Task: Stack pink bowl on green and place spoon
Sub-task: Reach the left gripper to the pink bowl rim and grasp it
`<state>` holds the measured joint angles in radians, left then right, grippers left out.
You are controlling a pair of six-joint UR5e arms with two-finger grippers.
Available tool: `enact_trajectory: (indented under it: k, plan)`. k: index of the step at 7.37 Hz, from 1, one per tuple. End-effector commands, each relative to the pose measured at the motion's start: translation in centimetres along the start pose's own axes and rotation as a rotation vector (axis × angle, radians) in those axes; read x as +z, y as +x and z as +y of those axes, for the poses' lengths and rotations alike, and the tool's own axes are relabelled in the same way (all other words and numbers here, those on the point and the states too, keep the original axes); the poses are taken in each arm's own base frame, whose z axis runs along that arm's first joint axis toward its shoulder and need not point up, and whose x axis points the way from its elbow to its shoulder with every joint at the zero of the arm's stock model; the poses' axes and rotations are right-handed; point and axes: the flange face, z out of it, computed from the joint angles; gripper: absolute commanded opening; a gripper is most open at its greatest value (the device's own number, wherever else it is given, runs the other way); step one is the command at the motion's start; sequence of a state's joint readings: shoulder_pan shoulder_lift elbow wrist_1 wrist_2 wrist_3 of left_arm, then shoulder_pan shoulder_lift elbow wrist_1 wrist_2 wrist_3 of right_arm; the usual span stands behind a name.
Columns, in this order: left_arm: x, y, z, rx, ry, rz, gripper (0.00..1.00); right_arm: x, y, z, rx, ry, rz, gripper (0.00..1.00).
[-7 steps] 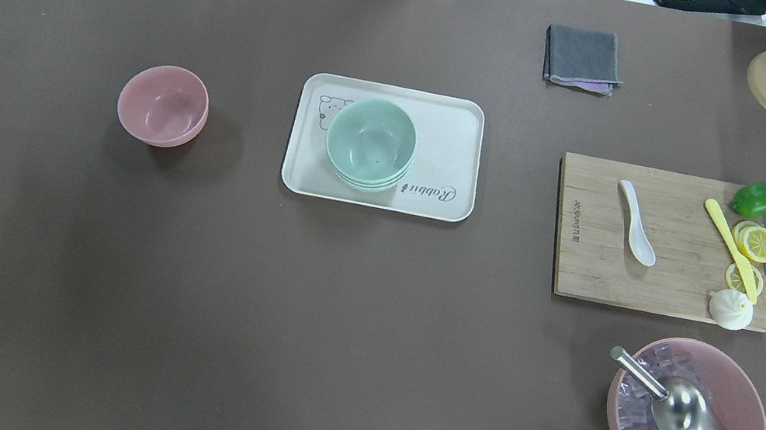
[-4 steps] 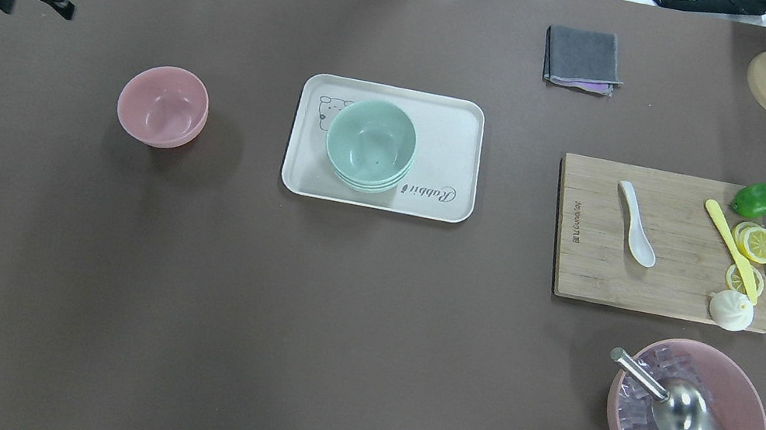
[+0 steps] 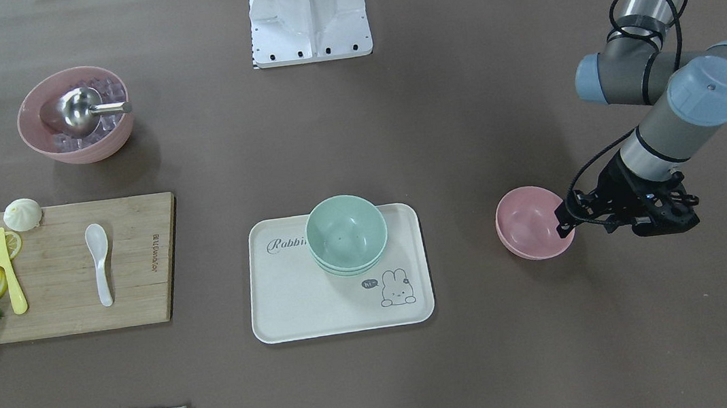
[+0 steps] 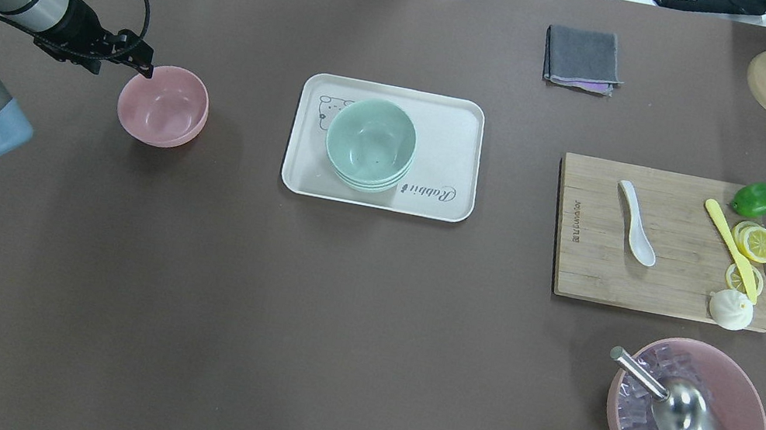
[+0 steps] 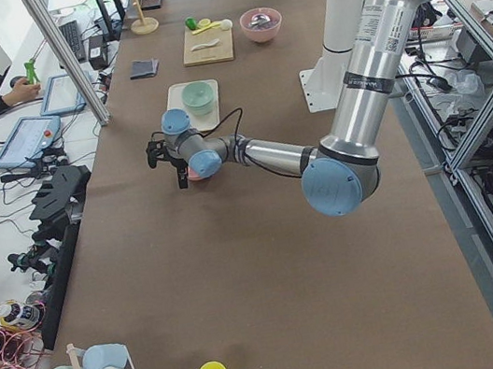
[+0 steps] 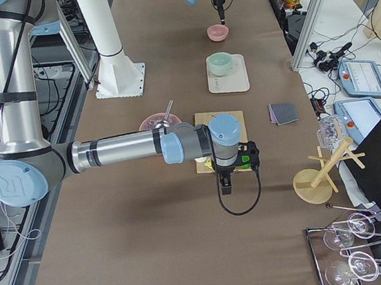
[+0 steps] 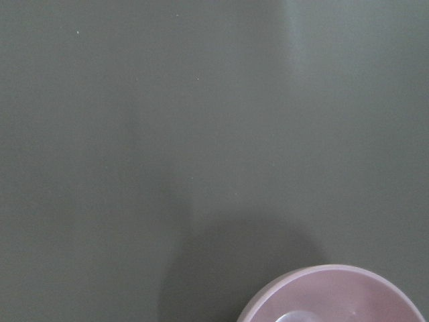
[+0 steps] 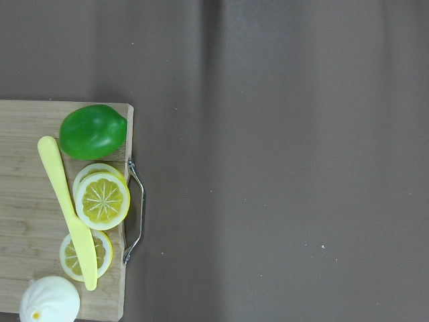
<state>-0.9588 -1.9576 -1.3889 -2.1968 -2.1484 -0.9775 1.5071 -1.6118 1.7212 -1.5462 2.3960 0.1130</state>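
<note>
Step in hand: reach for small pink plastic bowl, upright on brown table, well apart from mint-green bowl stack on cream tray. Left gripper at bowl's rim, fingers parted, empty. Right gripper hovers beside wooden board bearing white ceramic spoon; open, empty. Next: straddle rim, clamp, lift.

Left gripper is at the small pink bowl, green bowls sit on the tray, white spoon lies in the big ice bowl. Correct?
No: the white spoon lies on the wooden cutting board, as the overhead view shows; the big ice bowl holds a metal scoop. The rest is right.
</note>
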Motion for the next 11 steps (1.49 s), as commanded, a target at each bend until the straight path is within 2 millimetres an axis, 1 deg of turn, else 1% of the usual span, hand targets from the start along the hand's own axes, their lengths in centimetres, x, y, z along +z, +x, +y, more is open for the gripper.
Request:
enact_trajectory:
  k: [1,2,3,4,5,6,7,8,9,10,11]
  plan:
    - [1.4,0.3,1.1,0.008,-0.023,-0.001,0.69,0.4,-0.3,-0.1,-0.006,-0.008,-0.002,1.0]
    - [1.6,0.4,1.5,0.012,-0.03,0.0,0.69,0.4,-0.5,-0.1,-0.009,-0.009,-0.004,1.0]
    - [1.4,0.6,1.7,0.016,-0.035,0.008,0.67,0.5,-0.5,-0.1,-0.006,-0.01,-0.005,1.0]
    - [1.4,0.5,2.4,0.016,-0.087,0.038,0.43,0.5,-0.5,-0.1,-0.004,-0.012,-0.007,1.0]
    - [0.3,-0.3,3.6,0.026,-0.101,0.058,0.07,0.5,-0.6,-0.2,-0.006,-0.012,-0.007,1.0]
    - [-0.4,-0.8,4.4,0.029,-0.099,0.063,0.0,0.5,-0.6,-0.3,-0.007,-0.011,-0.008,1.0]
    - [-1.0,-0.7,4.5,0.025,-0.117,0.079,0.0,0.4,-0.7,-0.3,-0.008,-0.01,-0.009,1.0]
    - [-2.4,-1.1,3.8,0.011,-0.147,0.117,0.0,0.2,-1.3,-1.1,-0.007,-0.004,-0.011,1.0]
    - [-4.5,-1.9,2.4,-0.011,-0.158,0.155,0.0,-0.6,-3.3,-2.9,0.004,0.013,-0.027,1.0]
    - [-6.4,-2.7,1.1,-0.033,-0.158,0.181,0.0,0.1,-8.0,-5.0,0.002,-0.001,-0.052,1.0]
    - [-7.6,-3.0,0.4,-0.047,-0.157,0.197,0.0,1.6,-15.3,-7.4,0.042,-0.022,-0.064,1.0]
